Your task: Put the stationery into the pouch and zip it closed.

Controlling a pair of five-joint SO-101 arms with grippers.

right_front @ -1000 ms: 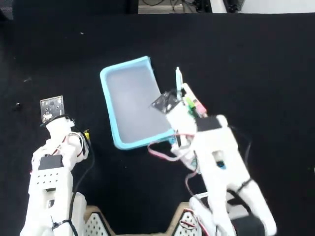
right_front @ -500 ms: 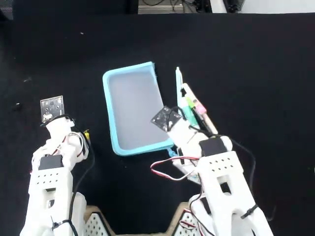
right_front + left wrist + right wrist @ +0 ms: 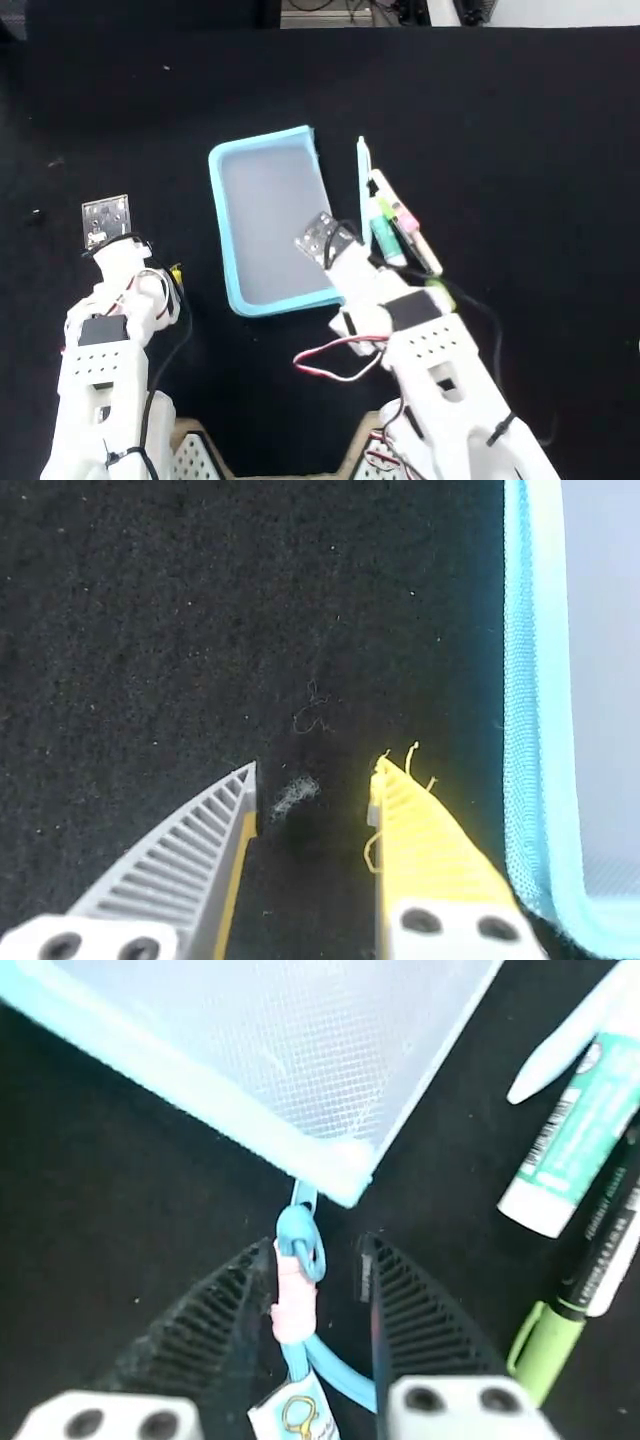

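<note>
The pouch [image 3: 265,205] corner at its 5 o'clock is covered by the right arm [image 3: 420,335]. The near ends of the pens [image 3: 383,228] are hidden likewise.

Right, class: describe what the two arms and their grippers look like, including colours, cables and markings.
The left arm and right arm are white plastic with black cables and a square speckled tag near the gripper. The right arm also has a reddish wire loop. The left gripper has one grey and one yellow ribbed finger, and the right gripper has two black ones.

The pouch [image 3: 300,1050] is translucent mesh edged in blue cloth; the tabletop [image 3: 150,630] is matt, linty black felt; the markers [image 3: 570,1150] are glossy plastic.
</note>
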